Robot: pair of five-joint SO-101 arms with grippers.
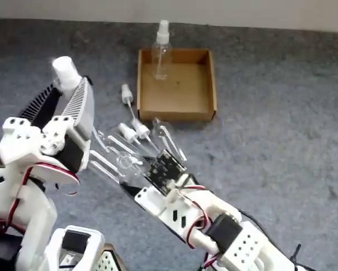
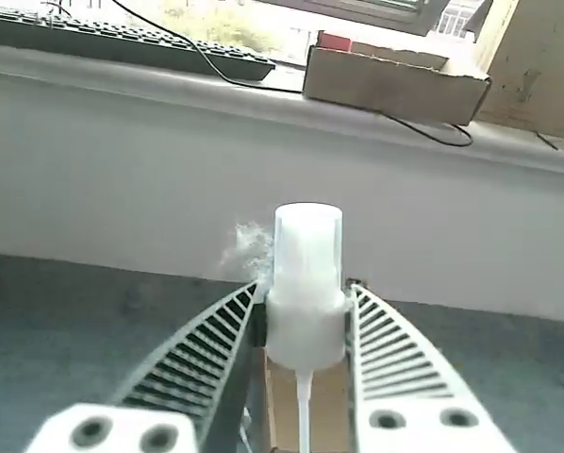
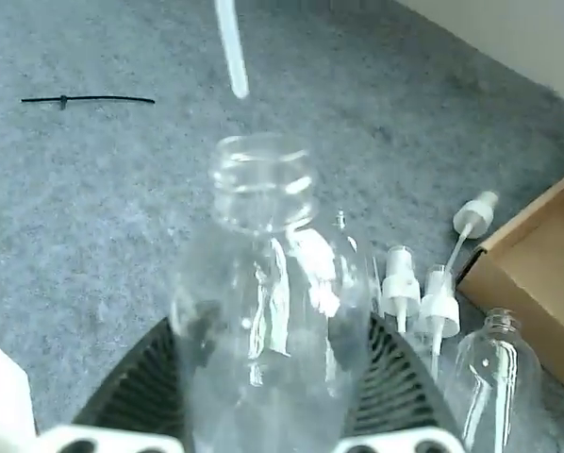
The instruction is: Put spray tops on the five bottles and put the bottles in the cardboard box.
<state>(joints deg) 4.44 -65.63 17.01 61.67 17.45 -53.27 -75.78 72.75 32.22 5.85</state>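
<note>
Left tool (image 1: 69, 84), upper left of the high view, is clamped tight on a white spray top (image 1: 64, 69), its thin tube hanging below. Right tool (image 3: 273, 349), at the centre of that view on the arm from the lower right, is closed around a clear bottle (image 3: 263, 236) with a bare, open neck. The cardboard box (image 1: 206, 84) sits top centre, with one capped bottle (image 1: 161, 53) standing in its far left corner. Loose spray tops (image 1: 130, 133) and empty bottles (image 1: 168, 137) lie near the box's lower left corner on the grey, fuzzy desk (image 1: 282, 141). A pale wall (image 1: 242, 11) runs along the top edge.
</note>
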